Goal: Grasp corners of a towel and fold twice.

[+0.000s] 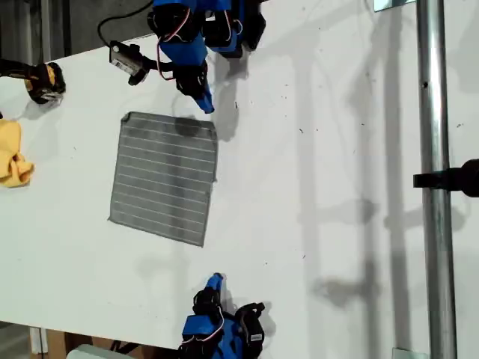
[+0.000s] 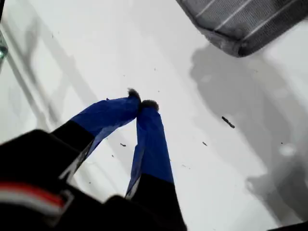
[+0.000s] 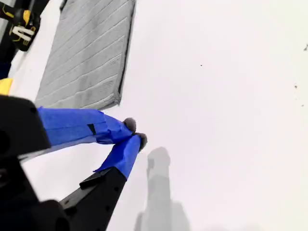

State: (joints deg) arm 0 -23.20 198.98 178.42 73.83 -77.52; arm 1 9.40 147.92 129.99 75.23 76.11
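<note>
The grey striped towel (image 1: 165,176) lies flat on the white table, left of centre in the exterior view. Its edge looks thick in the first wrist view, where one corner (image 2: 238,48) shows. My first gripper (image 1: 207,107) (image 2: 143,101) is shut on nothing, tips just beyond the towel's far right corner (image 1: 214,126) in the exterior view, off the cloth. My second gripper (image 1: 217,278) (image 3: 134,132) is also shut and empty, a short way in front of the towel's (image 3: 86,57) near right corner (image 1: 203,243) (image 3: 115,103).
A crumpled yellow cloth (image 1: 11,153) lies at the exterior view's left edge, with a yellow-and-black tool (image 1: 43,81) (image 3: 19,24) beyond it. A metal pole (image 1: 434,187) with a black clamp (image 1: 453,178) runs down the exterior view's right. The table's front edge (image 1: 45,329) cuts the lower left.
</note>
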